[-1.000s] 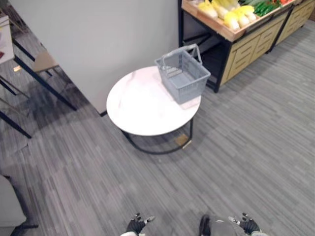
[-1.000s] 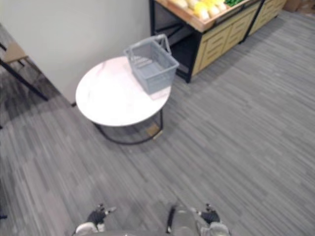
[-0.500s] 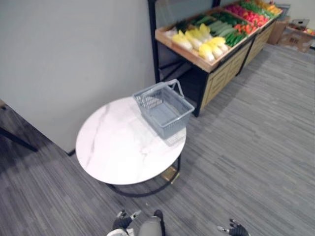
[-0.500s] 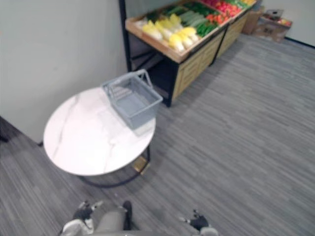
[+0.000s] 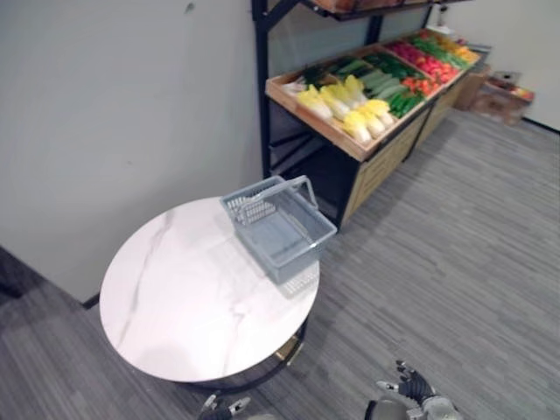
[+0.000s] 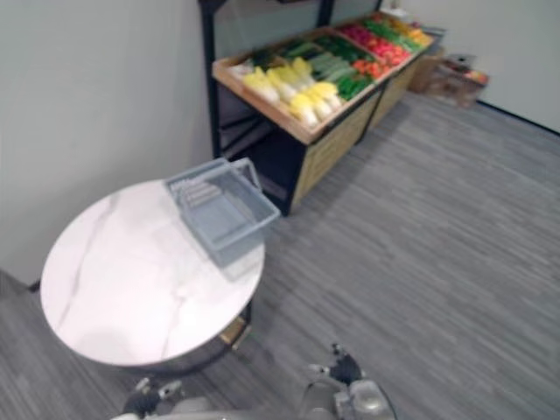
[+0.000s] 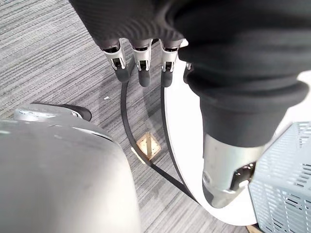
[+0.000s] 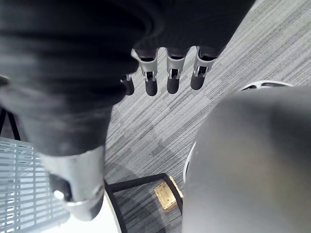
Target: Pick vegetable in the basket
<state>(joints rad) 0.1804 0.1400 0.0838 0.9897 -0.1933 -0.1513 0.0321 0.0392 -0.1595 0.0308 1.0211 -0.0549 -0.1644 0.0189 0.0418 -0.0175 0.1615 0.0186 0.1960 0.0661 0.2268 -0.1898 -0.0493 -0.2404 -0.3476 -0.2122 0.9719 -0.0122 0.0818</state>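
Note:
An empty grey plastic basket with its handle raised stands on the far right part of a round white marble table. Behind it, a wooden stand carries vegetables: yellow-white cabbages, green cucumbers and red ones farther back. My left hand hangs low beside the table's near edge, fingers straight and holding nothing. My right hand hangs over the carpet to the right of the table, also open and holding nothing. Both hands are well short of the basket and the stand.
A pale wall runs behind the table on the left. The stand has a black frame and an upper shelf. Cardboard boxes sit on the floor past the stand's far end. Grey carpet spreads to the right.
The whole picture has shifted: the camera has swung up and right, so the table sits lower left and more of the stand shows. Both hands still hang open.

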